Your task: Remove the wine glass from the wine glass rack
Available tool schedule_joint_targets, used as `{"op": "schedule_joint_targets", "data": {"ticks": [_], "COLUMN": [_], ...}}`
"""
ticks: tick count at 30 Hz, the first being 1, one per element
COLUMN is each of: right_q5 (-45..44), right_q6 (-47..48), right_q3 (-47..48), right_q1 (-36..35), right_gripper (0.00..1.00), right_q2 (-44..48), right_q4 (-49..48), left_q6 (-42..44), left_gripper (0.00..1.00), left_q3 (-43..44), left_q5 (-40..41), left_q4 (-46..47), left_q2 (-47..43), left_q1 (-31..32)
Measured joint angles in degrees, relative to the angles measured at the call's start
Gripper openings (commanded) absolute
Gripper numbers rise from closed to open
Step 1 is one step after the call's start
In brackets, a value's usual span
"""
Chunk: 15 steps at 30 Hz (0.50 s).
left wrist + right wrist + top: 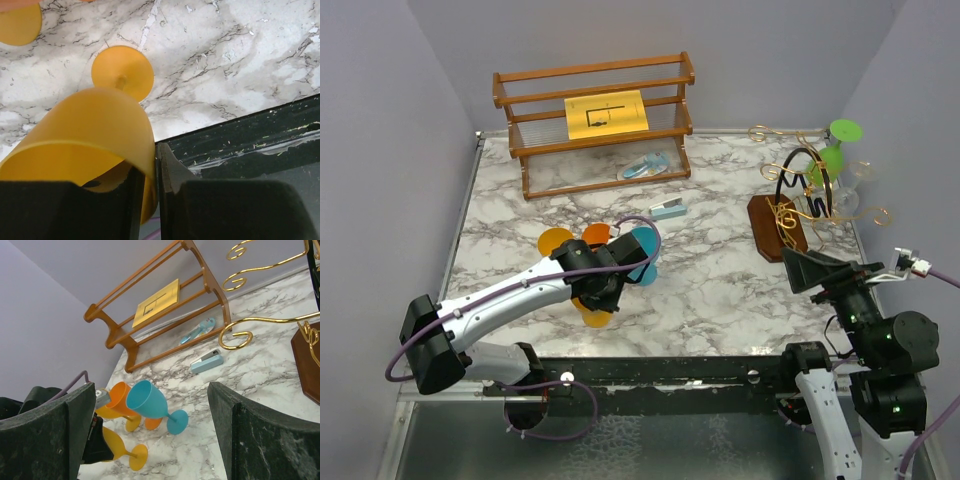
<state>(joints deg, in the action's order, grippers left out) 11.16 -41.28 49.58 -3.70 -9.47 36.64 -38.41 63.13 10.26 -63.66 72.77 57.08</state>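
Yellow plastic wine glass is pinched by left gripper; green wine glass is left on gold-and-black wire rack before wide-open right gripper.

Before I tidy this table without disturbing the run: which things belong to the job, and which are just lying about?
Job: wine glass rack, green glass and clear glass on it, yellow glass in left end effector, blue glass and orange glass on table.
Lying about: wooden shelf, yellow sheet, pale blue stapler.
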Motion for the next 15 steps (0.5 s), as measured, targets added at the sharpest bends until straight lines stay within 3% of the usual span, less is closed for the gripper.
{"op": "schedule_joint_targets", "data": {"ticks": [4, 12, 15], "right_q5": [-0.02, -1.22, -1.60], "right_q6": [0.00, 1.46, 2.51], "right_q3": [0.74, 1.46, 2.01], "right_q1": [-0.02, -0.07, -0.09], "right_gripper": [0.92, 0.92, 0.92], "right_q2": [0.00, -0.26, -0.61], "right_q4": [0.94, 1.07, 1.03], "left_q6": [0.70, 0.90, 0.87], "left_gripper": [0.32, 0.69, 0.77], "left_q3": [-0.26, 2.80, 6.54], "left_q5": [-0.44, -0.22, 0.46], "left_q4": [0.42, -0.52, -1.29], "left_q2": [0.00, -0.68, -2.14], "left_q1": [-0.52, -0.76, -0.76]}}
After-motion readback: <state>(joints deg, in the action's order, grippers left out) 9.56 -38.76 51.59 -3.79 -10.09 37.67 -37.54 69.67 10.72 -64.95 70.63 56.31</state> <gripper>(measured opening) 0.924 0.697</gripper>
